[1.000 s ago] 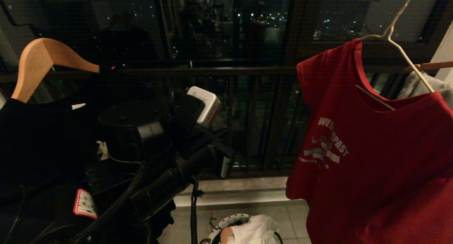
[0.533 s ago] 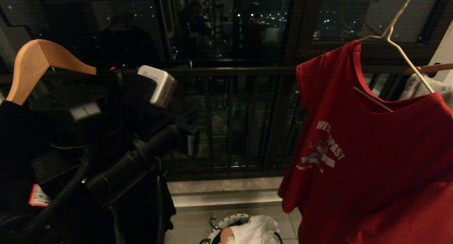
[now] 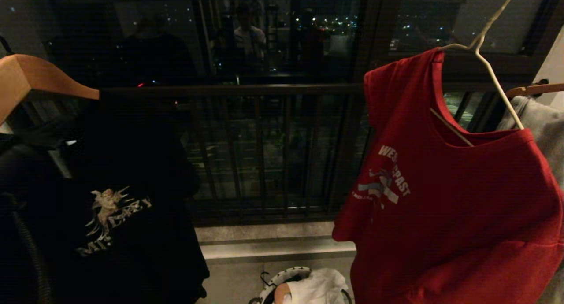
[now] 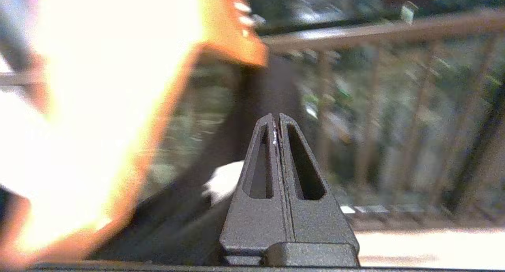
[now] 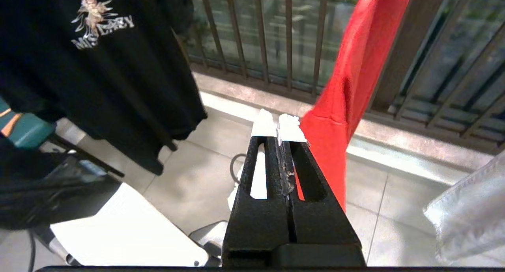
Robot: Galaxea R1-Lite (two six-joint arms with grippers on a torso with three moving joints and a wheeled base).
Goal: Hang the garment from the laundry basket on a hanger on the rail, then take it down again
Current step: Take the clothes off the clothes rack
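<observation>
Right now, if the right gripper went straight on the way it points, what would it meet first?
Probably the hanging edge of the red short-sleeved T-shirt, just beyond the shut right gripper; depth is unclear, so it might pass beside it toward the tiled floor.

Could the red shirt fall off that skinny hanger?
It might. The red shirt hangs lopsided on the thin white hanger, one shoulder bunched high, so a tug could slide it off. Both hands, left hand and right hand, are shut and empty, so neither would catch it above the basket.
</observation>
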